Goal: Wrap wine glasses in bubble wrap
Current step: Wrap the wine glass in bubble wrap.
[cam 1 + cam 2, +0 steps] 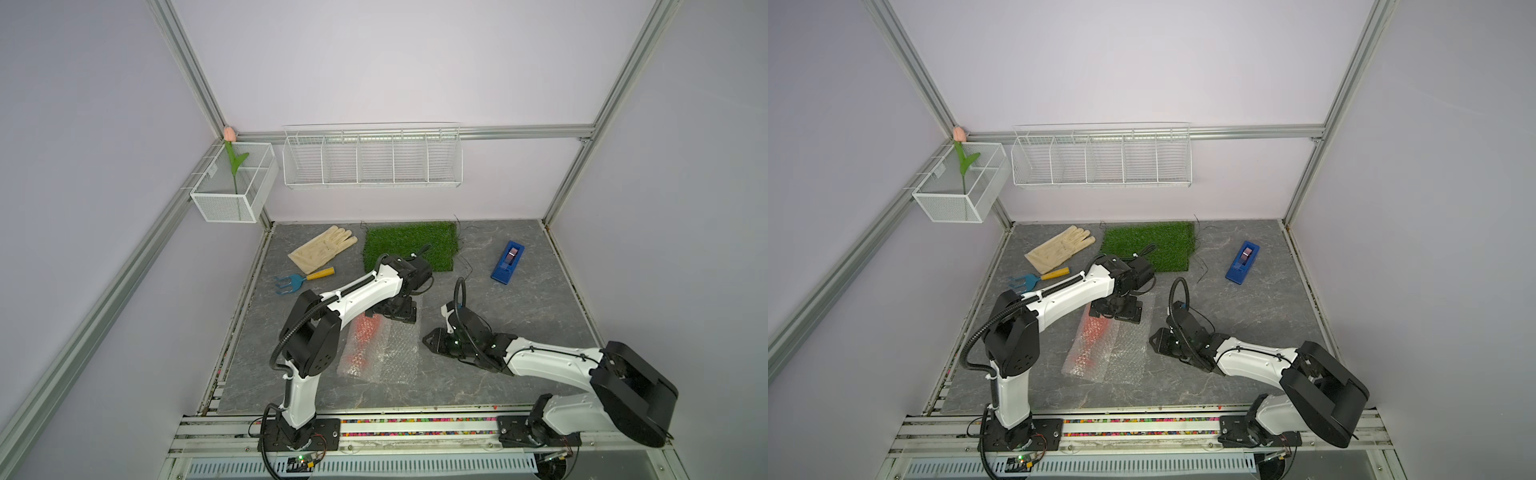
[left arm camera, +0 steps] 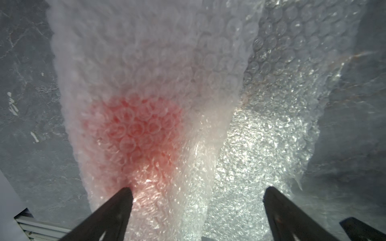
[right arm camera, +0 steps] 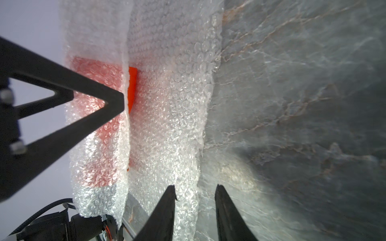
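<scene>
Glowing orange-red through pebbly clear bubble wrap, the goblet lies under the spread left hand, right hand half-spread.

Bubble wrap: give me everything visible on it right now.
The bubble wrap is a clear, whitish small-bubble sheet lying on the grey table, one side folded over the orange-red goblet, which glows through it; a sliver shows bare at the fold's edge. The uncovered part lies flat, crinkled and glinting. The left gripper, open, hangs over its far end; the right gripper, open, straddles its free edge.
</scene>
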